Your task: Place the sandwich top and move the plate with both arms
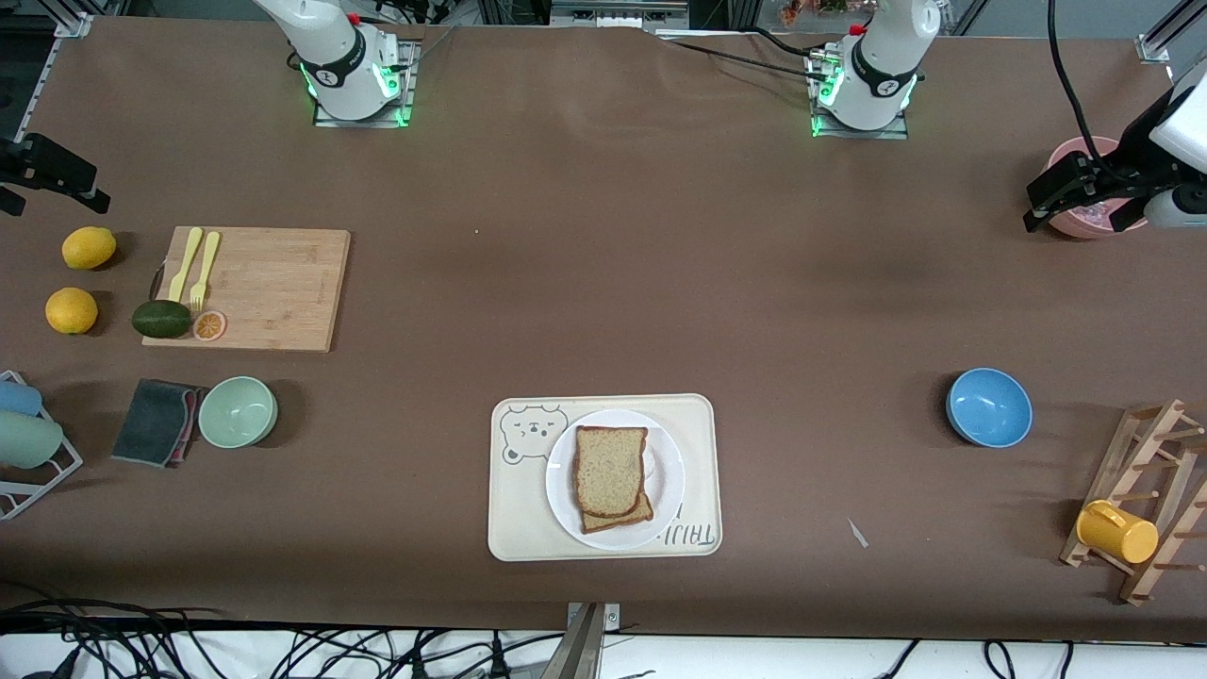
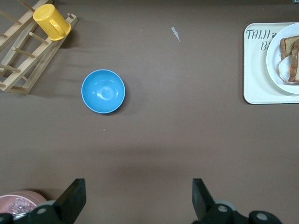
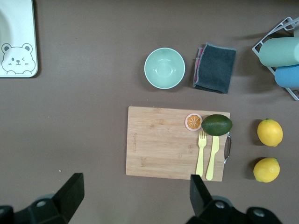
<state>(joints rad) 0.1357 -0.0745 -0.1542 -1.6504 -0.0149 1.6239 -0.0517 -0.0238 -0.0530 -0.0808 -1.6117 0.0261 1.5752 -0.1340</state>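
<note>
Sandwich top (image 1: 609, 470) lies already stacked on the darker slice (image 1: 622, 514), and both sit on the plate (image 1: 668, 476), which rests on the cream bear tray (image 1: 698, 415) at the middle of the bench (image 1: 603, 236), near the front camera's edge. The top slice is turned a little off the lower one, so a corner of the darker bread shows beneath it. What seems left is the plate move, and that turns on reach from both ends. The left pincer (image 1: 1075, 193) hangs over the pink bowl (image 1: 1075, 151) at the left arm's end, fingers (image 2: 72, 198) spread apart and holding nothing. The right pincer (image 1: 47, 174) hangs over bare bench at the right arm's end, near the lemons (image 1: 89, 247), also spread and empty. Both stand well apart from the plate, at roughly matching distance, so neither arm looks clearly nearer. Each would likely need to come inward toward its own side of the plate's rim.
</note>
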